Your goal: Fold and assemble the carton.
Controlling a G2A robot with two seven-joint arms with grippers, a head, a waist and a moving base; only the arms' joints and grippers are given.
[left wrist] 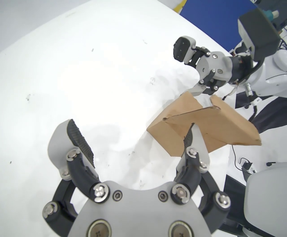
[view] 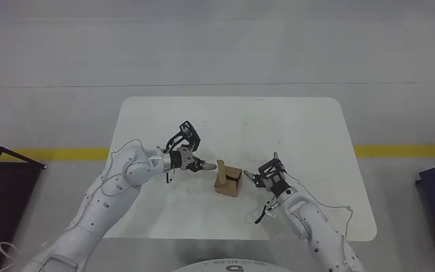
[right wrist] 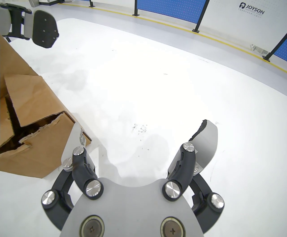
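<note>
While both arms hang low over the near half of the worktop (view: 306, 122), the left gripper (view: 197, 148) is spread wide, released and holding nothing. One of its black ribbed pads points off toward the far side. The other finger (left wrist: 198, 143) lies at the left face of the carton (view: 228, 181), by a flap (view: 221, 168) that stands upright. The right gripper (view: 262, 171) is likewise released, jaws well apart, with one metal-backed finger (right wrist: 76, 137) at the carton's right-hand lower corner. Whether it actually presses the board cannot be told.

The carton is a small box of plain brown corrugated board. It stands between the two grippers, about midway along the worktop and toward its near edge. Its top flaps are folded in only part way, leaving a dark angular gap, and the cut edges beside that gap are ragged and torn.

The worktop is white and smooth, with rounded corners and a scatter of small dark scuffs. On the grey floor (view: 217, 41) beyond it a yellow line (view: 394, 149) runs left to right. Blue panels (right wrist: 170, 9) on black feet stand far off, and a white board beside them carries a dark printed logo (right wrist: 251, 9).
</note>
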